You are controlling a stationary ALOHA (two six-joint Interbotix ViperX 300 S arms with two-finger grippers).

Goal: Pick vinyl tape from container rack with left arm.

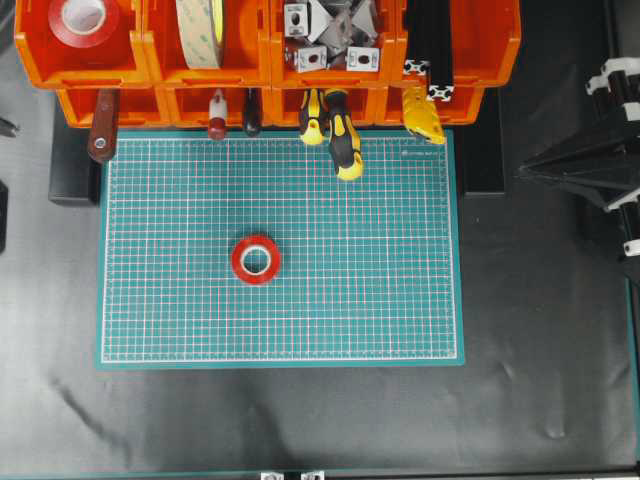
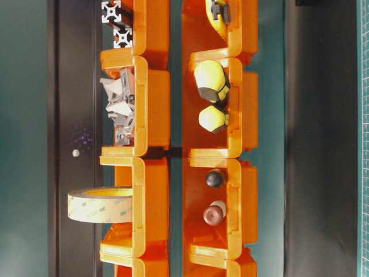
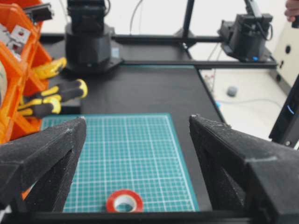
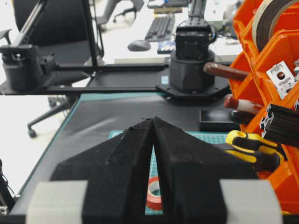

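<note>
A red vinyl tape (image 1: 256, 259) with a white core lies flat on the green cutting mat (image 1: 400, 300), left of its middle. It also shows low in the left wrist view as the tape (image 3: 124, 201) and between the right fingers as the tape (image 4: 154, 193). A second, larger red roll (image 1: 84, 20) sits in the top-left bin of the orange container rack (image 1: 265, 75). My left gripper (image 3: 138, 120) stands wide open left of the mat, holding nothing, and it is out of the overhead view. My right gripper (image 1: 525, 170) is shut and empty at the right.
The rack (image 2: 150, 115) holds a cream tape roll (image 1: 200, 30), metal brackets (image 1: 330, 35) and black profiles (image 1: 425, 40). Yellow-black screwdriver handles (image 1: 340, 135) and a brown handle (image 1: 103, 130) stick out over the mat's far edge. A black tray (image 1: 75, 170) lies left of the mat.
</note>
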